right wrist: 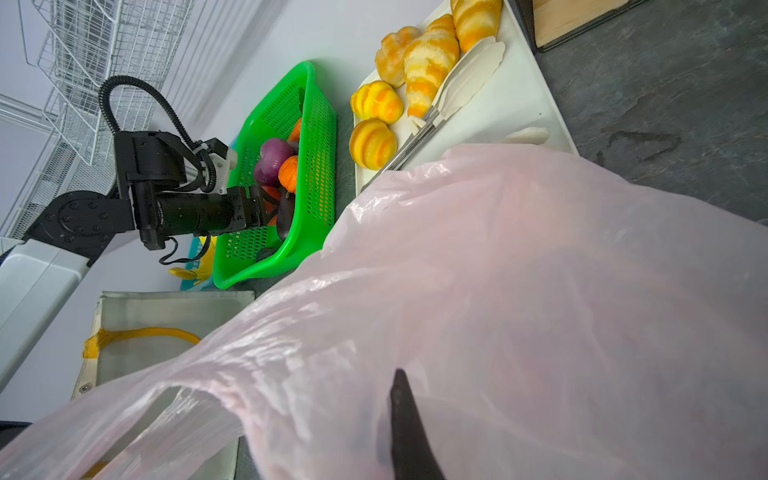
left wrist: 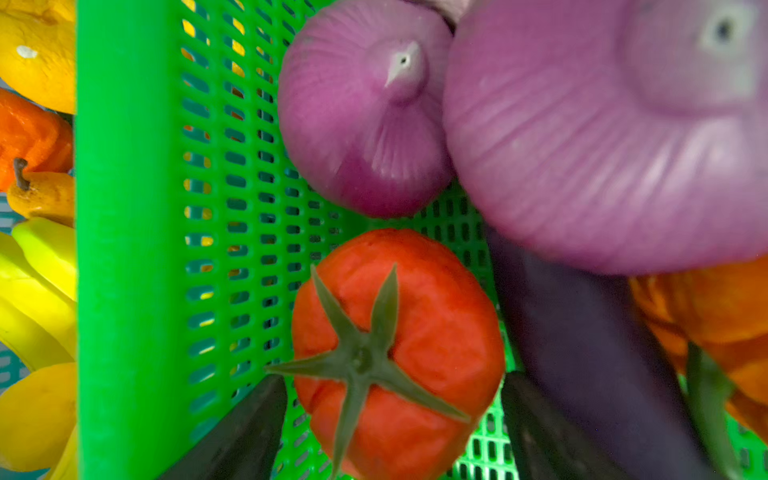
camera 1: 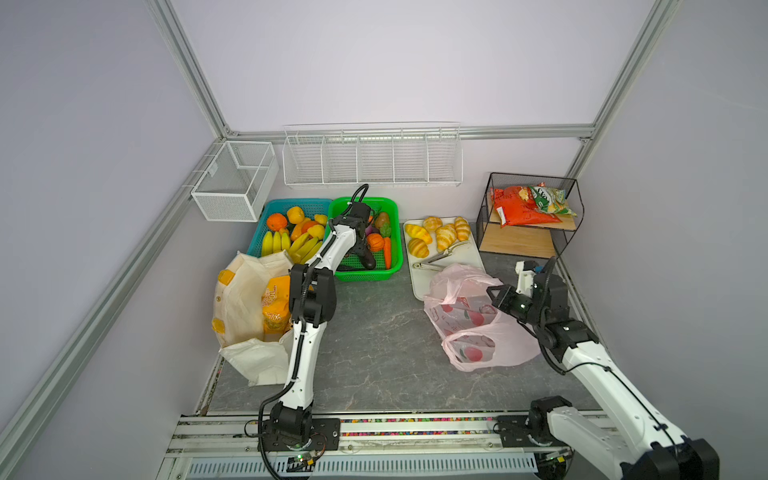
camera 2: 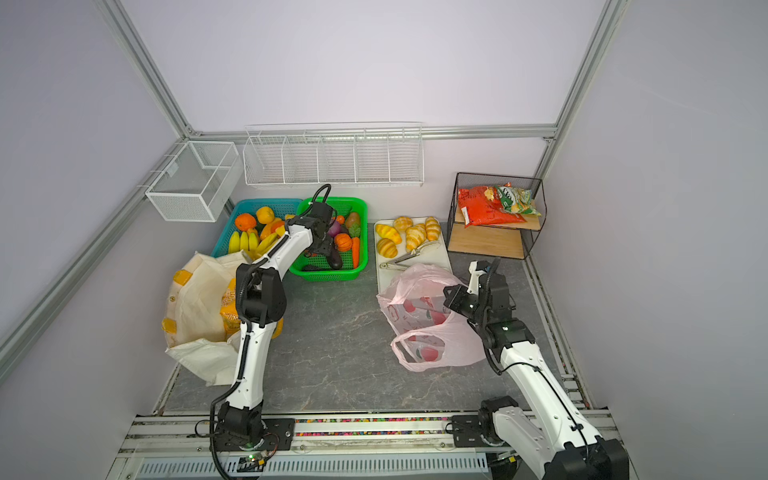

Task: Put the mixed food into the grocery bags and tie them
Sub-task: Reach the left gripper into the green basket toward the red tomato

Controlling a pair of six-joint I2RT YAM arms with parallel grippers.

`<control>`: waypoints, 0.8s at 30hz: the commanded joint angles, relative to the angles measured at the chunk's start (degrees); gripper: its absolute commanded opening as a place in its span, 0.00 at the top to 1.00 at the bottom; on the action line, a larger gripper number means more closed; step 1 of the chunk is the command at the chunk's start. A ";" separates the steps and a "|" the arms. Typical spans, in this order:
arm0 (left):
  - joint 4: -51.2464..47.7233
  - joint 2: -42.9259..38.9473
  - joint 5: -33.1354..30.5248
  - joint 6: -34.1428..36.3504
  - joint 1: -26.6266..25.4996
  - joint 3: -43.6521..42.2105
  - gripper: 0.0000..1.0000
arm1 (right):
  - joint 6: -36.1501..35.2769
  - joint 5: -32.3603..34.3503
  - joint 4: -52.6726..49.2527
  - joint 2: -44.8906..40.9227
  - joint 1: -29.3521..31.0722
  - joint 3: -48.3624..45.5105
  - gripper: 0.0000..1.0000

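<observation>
left hand (left wrist: 395, 380) is down in the green basket (left wrist: 124, 249), fingers (left wrist: 249, 428) spread wide with the tomato (left wrist: 436, 324) sitting right between them, green stalk facing the camera; whether the pads touch it, i cannot tell. beyond the tomato two onions (left wrist: 361, 112) press together, the eggplant (left wrist: 590, 353) lies just beside the tomato, and the pumpkin (left wrist: 715, 316) shows past the eggplant. over on the other side, the right hand (camera 1: 495, 291) is pinched tight on the rim of the pink bag (camera 1: 478, 328). in its wrist view the thin film drapes around one dark finger (right wrist: 409, 428). the bag slumps on the right of the bench (camera 1: 374, 332), apple prints showing, one loop handle lying toward the front, its far edge overlapping the white tray (camera 1: 473, 257). that tray carries croissants (camera 1: 444, 235) and tongs (camera 1: 444, 253). on the left of the bench the tote (camera 1: 241, 299) lies with its mouth open and an orange packet (camera 1: 276, 305) inside, partly hidden by the left arm. behind the tote the blue basket (camera 1: 274, 205) holds bananas (camera 1: 276, 243) and oranges (camera 1: 276, 221), pressed against the green basket's side. back right, a black wire shelf (camera 1: 569, 195) holds a red packet (camera 1: 519, 212) and a green packet (camera 1: 548, 199) on its upper board.
</observation>
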 commanded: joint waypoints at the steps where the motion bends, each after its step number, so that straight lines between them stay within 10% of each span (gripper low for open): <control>1: -1.99 2.51 3.04 0.72 0.94 2.78 0.18 | -0.61 -0.35 0.35 -1.56 0.33 -0.17 0.93; 24: 0.13 0.86 6.99 0.09 1.38 2.94 0.35 | -0.76 0.13 -0.33 -1.86 0.33 -0.14 0.94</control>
